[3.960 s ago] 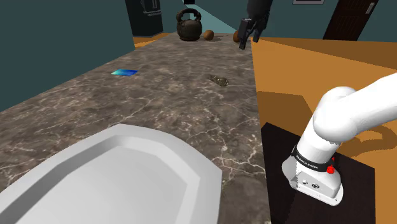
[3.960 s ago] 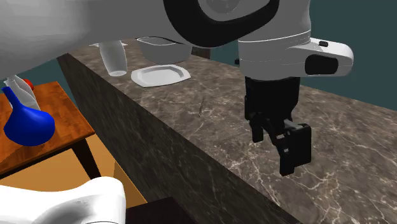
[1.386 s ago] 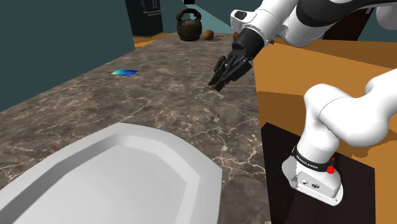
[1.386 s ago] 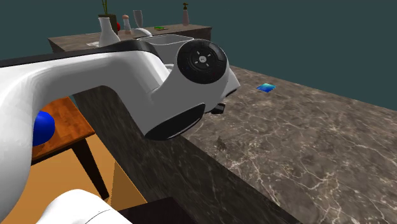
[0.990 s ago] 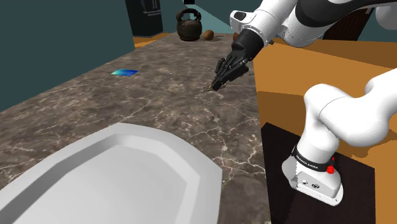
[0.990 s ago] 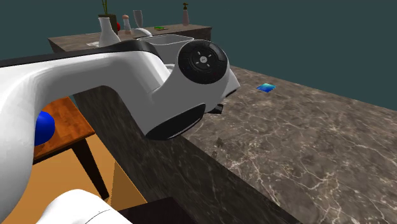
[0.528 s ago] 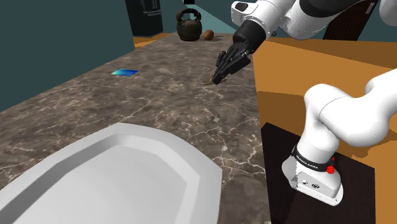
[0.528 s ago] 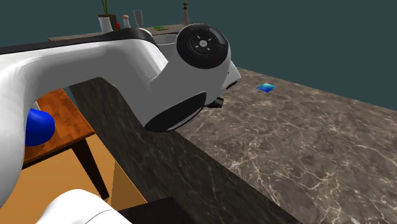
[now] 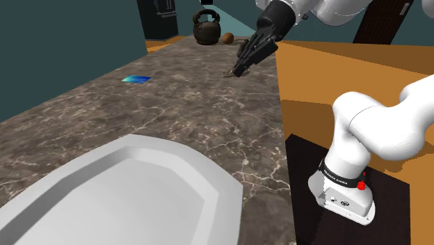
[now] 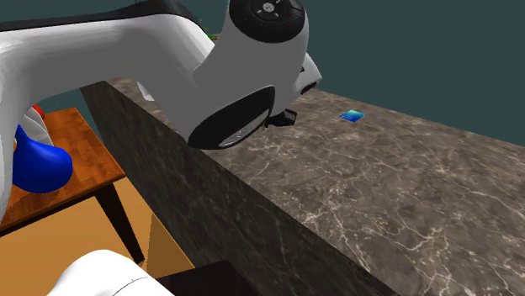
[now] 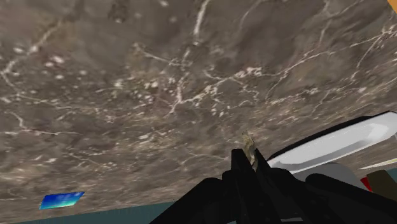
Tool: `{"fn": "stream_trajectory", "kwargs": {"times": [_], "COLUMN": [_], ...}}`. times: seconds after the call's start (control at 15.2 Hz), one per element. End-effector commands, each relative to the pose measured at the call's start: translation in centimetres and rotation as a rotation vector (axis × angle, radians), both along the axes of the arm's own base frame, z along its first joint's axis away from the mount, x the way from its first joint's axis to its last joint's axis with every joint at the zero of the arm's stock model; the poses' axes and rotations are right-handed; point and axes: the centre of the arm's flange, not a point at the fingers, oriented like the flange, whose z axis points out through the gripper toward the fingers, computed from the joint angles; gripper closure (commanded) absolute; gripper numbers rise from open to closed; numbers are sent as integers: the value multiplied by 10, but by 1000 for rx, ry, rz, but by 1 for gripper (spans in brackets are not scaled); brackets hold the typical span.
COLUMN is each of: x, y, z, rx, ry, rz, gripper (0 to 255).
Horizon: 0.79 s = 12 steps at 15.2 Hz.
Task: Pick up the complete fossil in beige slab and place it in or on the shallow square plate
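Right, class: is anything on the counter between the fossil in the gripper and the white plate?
Nothing visible is. The gripper is shut on the fossil above the marble counter, and bare counter runs from there to the white plate. The blue item lies to the shoulder view's left of that path.

Counter (image 9: 174, 104): dark grey-brown marble, thin white veins.
Plate (image 9: 139, 191): plain pale grey.
Fossil (image 11: 249, 141): seems dull tan; too small to read any pattern.
Gripper (image 9: 237, 71): all black.
Arm (image 9: 389, 125): white, dark joints.
Card (image 9: 136, 78): blue shading to green.
Vase (image 10: 38, 164): deep blue.
Floor (image 9: 334, 76): orange-brown.
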Motion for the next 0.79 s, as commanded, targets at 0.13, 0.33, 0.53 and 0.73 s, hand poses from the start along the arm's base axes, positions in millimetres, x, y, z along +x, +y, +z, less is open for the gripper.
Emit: {"fn": "stream_trajectory", "kwargs": {"times": [0.13,0.33,0.53,0.73], "x": [1,-6,-16,-25], "y": [0,26,64,102], "z": [22,26,26,25], "rx": [0,0,0,0], "ry": [0,0,0,0], "rz": [0,0,0,0], "gripper": [255,255,255,255]}}
